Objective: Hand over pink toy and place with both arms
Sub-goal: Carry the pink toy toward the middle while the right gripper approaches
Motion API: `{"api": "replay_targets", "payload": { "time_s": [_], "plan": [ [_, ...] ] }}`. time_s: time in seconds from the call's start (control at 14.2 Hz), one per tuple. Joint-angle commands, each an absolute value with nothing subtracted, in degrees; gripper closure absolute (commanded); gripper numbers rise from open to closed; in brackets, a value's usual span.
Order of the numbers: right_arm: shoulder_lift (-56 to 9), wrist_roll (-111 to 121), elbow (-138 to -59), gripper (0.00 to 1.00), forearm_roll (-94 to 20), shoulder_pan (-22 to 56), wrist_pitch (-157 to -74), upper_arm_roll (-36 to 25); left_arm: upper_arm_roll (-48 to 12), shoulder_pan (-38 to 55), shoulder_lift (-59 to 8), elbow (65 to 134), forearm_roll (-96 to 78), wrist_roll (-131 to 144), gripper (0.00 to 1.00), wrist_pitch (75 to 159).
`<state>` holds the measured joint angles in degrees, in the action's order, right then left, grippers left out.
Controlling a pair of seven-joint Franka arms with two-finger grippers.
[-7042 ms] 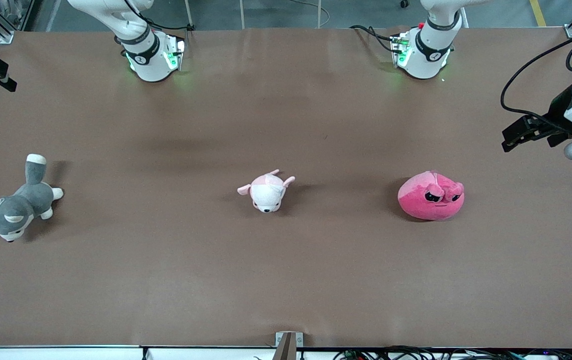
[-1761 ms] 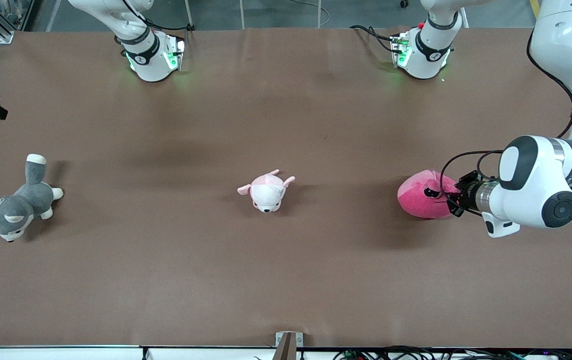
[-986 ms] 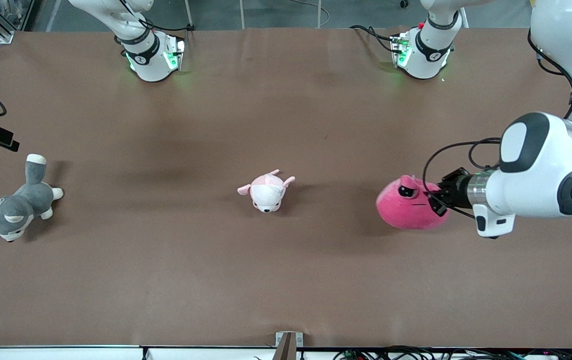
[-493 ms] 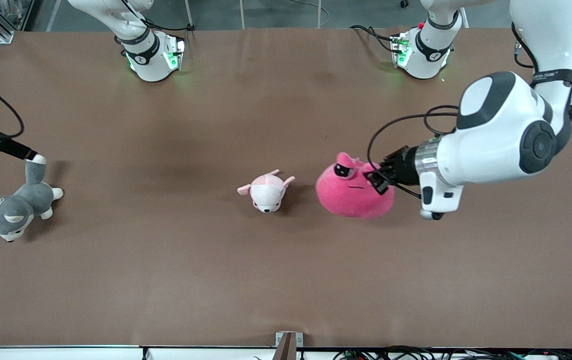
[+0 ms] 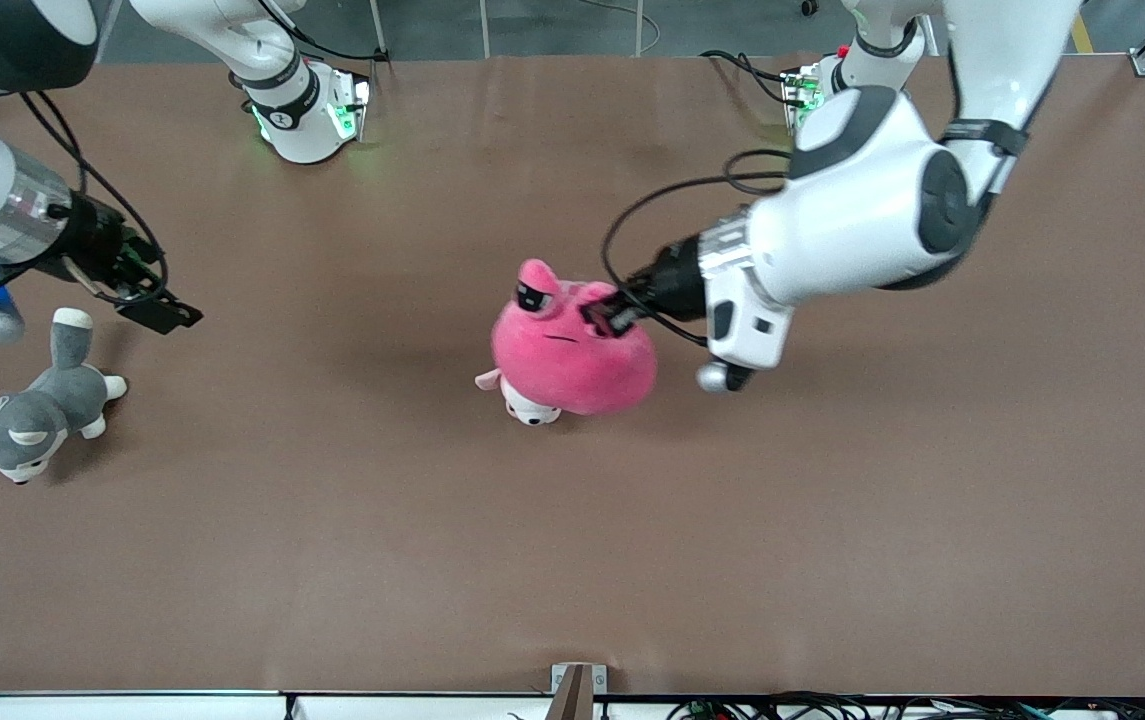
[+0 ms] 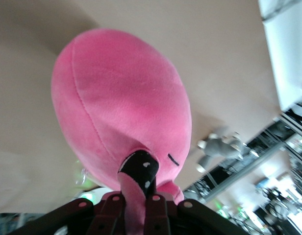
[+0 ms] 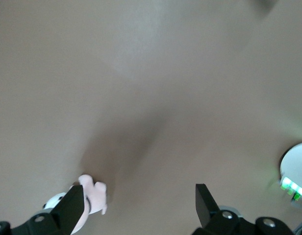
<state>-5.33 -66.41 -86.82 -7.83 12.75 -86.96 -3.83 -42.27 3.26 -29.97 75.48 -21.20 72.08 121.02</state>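
Pink plush, the pink toy (image 5: 572, 350), hangs in my left gripper (image 5: 610, 312), whose jaws are clamped on a fold of its fabric by one dark eye; it is up in the air over the small pale plush (image 5: 522, 400) at mid-worktop (image 5: 332, 560). I judge this the carry toward the handover. My right gripper (image 5: 157, 312) is over the worktop beside the grey dog (image 5: 27, 420), jaws spread wide and empty. Next I must bring it to the toy's free side and close before the left lets go.
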Motion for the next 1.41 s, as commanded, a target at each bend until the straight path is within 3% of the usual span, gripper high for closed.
{"api": "replay_targets", "payload": {
  "time_s": [0.0, 0.35, 0.77, 1.34],
  "plan": [
    [-4.9, -76.3, -86.6, 0.0, -10.4, 16.6, -87.3, -4.3, -42.4, 7.1, -31.5, 74.6, -22.4, 72.4, 1.0, 127.8],
    [-4.7, -98.3, -83.9, 0.0, -13.3, 22.7, -87.1, -4.2, -40.3, 13.7, -33.0, 74.7, -21.7, 72.7, 1.0, 135.1],
    [-5.2, -120.0, -83.7, 0.0, -13.2, 27.9, -92.7, -4.3, -26.7, 28.3, -34.1, 74.6, -21.8, 73.8, 1.0, 141.1],
    [-9.2, -123.8, -87.4, 0.0, -12.2, 30.2, -97.3, -4.4, -26.1, 29.4, -34.4, 74.6, -21.8, 74.7, 1.0, 142.2]
  ]
}}
